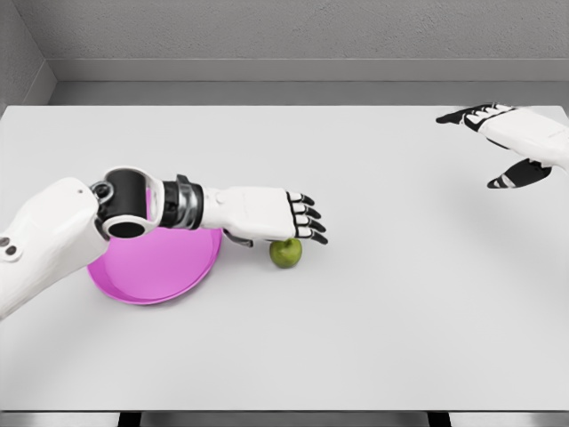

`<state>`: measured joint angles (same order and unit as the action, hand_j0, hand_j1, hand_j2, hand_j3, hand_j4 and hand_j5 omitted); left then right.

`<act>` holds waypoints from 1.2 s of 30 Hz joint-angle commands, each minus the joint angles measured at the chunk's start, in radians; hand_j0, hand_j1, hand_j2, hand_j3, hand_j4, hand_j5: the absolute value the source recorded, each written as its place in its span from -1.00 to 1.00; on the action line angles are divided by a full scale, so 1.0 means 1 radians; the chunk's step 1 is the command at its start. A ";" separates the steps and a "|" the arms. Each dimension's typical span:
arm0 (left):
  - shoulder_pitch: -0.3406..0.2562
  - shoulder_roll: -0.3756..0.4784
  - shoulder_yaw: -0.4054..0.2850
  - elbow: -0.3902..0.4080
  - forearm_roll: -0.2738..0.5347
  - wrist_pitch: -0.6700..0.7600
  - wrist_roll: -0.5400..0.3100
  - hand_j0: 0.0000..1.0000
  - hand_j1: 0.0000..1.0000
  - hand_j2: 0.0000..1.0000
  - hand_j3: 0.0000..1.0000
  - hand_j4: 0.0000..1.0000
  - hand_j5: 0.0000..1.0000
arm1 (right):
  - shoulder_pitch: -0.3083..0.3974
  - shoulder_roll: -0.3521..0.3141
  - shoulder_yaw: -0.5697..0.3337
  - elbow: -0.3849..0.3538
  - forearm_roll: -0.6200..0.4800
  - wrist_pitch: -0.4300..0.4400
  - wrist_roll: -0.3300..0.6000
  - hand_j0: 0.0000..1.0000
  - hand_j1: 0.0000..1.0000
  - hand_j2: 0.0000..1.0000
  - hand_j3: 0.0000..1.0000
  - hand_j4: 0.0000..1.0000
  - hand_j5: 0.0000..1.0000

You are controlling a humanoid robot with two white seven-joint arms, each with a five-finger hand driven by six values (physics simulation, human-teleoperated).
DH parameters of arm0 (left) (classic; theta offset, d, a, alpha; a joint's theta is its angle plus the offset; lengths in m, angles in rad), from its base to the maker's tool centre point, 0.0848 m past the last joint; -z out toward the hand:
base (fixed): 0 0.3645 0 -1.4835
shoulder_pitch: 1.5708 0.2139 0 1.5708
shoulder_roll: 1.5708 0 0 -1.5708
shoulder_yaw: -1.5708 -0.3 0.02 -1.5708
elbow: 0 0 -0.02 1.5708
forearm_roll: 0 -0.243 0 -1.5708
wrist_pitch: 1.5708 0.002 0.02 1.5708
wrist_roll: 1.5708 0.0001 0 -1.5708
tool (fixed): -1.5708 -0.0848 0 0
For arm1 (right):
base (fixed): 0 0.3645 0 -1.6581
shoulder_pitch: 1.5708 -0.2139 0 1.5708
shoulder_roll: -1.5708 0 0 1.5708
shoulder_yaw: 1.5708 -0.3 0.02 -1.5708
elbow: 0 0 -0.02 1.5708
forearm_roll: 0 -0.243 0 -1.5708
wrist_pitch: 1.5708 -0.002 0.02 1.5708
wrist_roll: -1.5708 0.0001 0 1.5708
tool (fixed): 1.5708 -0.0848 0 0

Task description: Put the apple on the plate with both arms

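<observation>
Apple [285, 253], small and green, lying on the white table [373, 338] just right of the pink plate [151, 271], not yet on it. Seen from the head view only. Left hand [283, 217] stretched flat just above the fruit, fingers [310, 224] straight and loosely spread, holding nothing; contact with the apple impossible to tell. Right hand [511, 142] far right, well apart, fingers open and empty too. Probably light, hard and smooth, round enough to roll away under a careless push. Best taken around the widest middle, fingers on opposite sides, with a gentle firm squeeze.
</observation>
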<state>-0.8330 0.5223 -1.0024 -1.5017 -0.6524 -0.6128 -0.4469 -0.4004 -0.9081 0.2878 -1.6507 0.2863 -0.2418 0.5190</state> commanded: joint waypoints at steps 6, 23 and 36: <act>0.002 -0.016 -0.019 -0.005 0.004 0.002 -0.045 1.00 1.00 1.00 1.00 1.00 1.00 | 0.003 -0.002 -0.001 0.003 -0.003 -0.001 -0.001 1.00 1.00 1.00 1.00 1.00 1.00; -0.023 -0.038 -0.047 0.008 0.002 0.002 -0.078 0.82 0.82 0.82 0.82 0.82 0.82 | 0.005 -0.002 -0.002 0.005 -0.003 -0.001 -0.001 1.00 1.00 1.00 1.00 1.00 1.00; -0.025 -0.036 -0.051 0.011 -0.003 0.002 -0.104 0.35 0.35 0.35 0.35 0.35 0.35 | 0.008 -0.003 -0.001 -0.001 -0.003 -0.001 -0.001 1.00 1.00 1.00 1.00 1.00 1.00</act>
<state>-0.8575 0.4860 -1.0535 -1.4911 -0.6589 -0.6130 -0.5499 -0.3897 -0.9099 0.2869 -1.6502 0.2868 -0.2434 0.5190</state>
